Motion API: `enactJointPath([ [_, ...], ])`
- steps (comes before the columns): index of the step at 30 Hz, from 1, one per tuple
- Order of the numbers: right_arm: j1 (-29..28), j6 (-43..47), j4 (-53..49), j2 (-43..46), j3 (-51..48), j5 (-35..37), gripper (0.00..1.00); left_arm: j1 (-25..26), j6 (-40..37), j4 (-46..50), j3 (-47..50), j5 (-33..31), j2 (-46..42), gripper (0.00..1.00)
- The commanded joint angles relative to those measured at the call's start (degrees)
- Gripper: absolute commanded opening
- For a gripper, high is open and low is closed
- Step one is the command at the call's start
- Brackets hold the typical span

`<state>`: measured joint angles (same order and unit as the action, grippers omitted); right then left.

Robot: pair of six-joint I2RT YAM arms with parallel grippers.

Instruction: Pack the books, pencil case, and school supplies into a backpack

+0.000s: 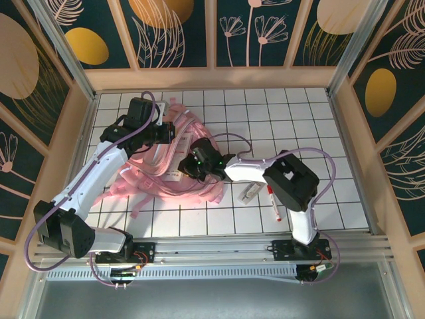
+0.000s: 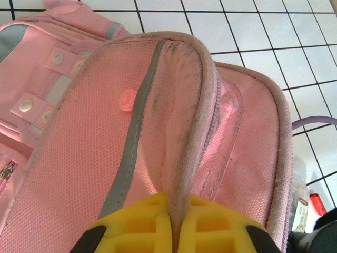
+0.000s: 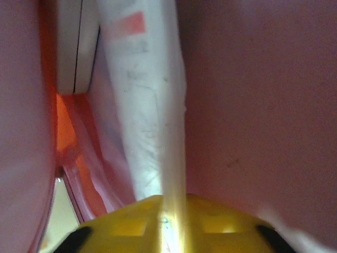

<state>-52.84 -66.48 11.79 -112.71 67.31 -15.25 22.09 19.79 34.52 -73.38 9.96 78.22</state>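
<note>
Table [image 1: 292, 119]: the white gridded top is carrying the whole scene, with both arms reaching over it from the near edge.

Backpack [image 1: 159, 176]: the big pink bag is lying slumped under both grippers, its straps trailing out toward the arm bases. In the left wrist view its mesh panel [image 2: 105, 158] with a grey strip is stretching directly ahead of the fingers.

Left gripper [image 1: 176, 135]: it is pinching narrow on a raised fold of the backpack's rim. The yellow pads [image 2: 137, 224] are pressing together with the pink edge squeezed between them.

Right gripper [image 1: 188, 166]: it is sitting down inside the bag, with pink fabric walling it in on both sides. Its yellow pads [image 3: 131, 224] are clamping tight on a white flat item.

White flat item [image 3: 147, 105]: it is running straight ahead from the right gripper's fingertips, deeper into the bag, with a red patch showing near its far end.

Pale packet [image 1: 249, 193]: it is lying on the table well behind the right gripper, outside the bag.

Marker [image 1: 273, 203]: the white pen with its red cap is lying just beside the packet, on the side away from the right gripper.
</note>
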Motion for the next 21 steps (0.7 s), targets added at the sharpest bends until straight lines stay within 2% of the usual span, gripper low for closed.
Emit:
enactJointPath([
  [1, -0.45, -2.17, 13.83, -2.44, 0.98, -1.89, 0.03, 0.41, 0.73, -4.71, -0.88, 1.95, -1.24, 0.0],
  [5, -1.27, -12.18, 24.43, -4.89, 1.94, -1.72, 0.0, 0.37, 0.97, -4.56, -1.14, 1.73, -1.64, 0.0],
  [9, -2.52, -19.49, 28.57, -6.19, 2.28, 5.38, 0.02, 0.44, 1.26, -4.79, -1.43, 1.6, -1.48, 0.0],
  [12, -3.68, -19.24, 24.55, -7.19, 5.61, 9.27, 0.1, 0.41, 2.03, -5.74, -1.03, 2.81, -1.25, 0.0],
  [15, -5.93, -20.31, 28.06, -6.37, 3.12, 17.08, 0.0, 0.41, 3.08, -7.17, 0.11, 3.17, -1.42, 0.0],
  [16, -6.37, -20.86, 28.68, -6.53, 2.9, 19.22, 0.0, 0.41, 3.14, -7.46, 0.34, 3.51, -1.35, 0.0],
  [21, -5.2, -21.96, 29.5, -8.21, 5.72, 19.39, 0.0, 0.37, 3.33, -7.52, 0.26, 3.47, -1.63, 0.0],
])
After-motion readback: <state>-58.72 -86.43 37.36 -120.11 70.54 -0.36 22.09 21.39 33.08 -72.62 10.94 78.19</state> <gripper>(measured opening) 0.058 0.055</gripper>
